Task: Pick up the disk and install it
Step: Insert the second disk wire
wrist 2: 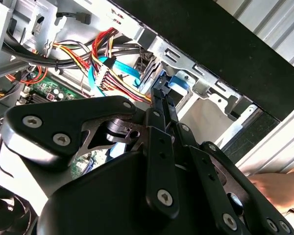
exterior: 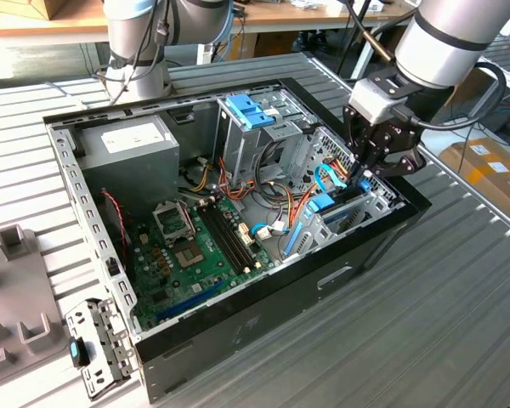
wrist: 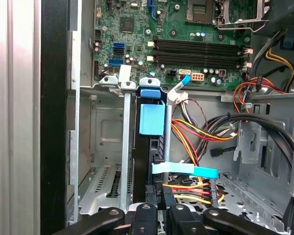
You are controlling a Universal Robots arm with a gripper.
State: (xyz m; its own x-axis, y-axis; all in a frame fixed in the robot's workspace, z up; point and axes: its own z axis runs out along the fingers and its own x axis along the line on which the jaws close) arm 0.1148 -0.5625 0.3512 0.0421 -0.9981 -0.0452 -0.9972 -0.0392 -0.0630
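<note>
The disk (wrist: 152,119) stands on edge in a slot of the metal drive cage (wrist: 100,147), its light-blue carrier turned toward the motherboard (wrist: 196,29). My gripper (wrist: 162,203) is shut on the disk's near end, its black fingers close on either side. In the second wrist view the fingertips (wrist 2: 159,98) meet at the blue carrier (wrist 2: 179,83) by the case wall. In the exterior view the gripper (exterior: 367,174) reaches down into the corner of the open computer case (exterior: 263,314) at the exterior view's right, above the disk (exterior: 321,202).
Red, yellow and black cables (wrist: 201,132) and a light-blue flat cable (wrist: 186,170) run close beside the slot. A grey power-supply box (exterior: 136,144) and a darker-blue latch (exterior: 248,110) sit at the back. A person's hand (wrist 2: 274,188) rests outside the case.
</note>
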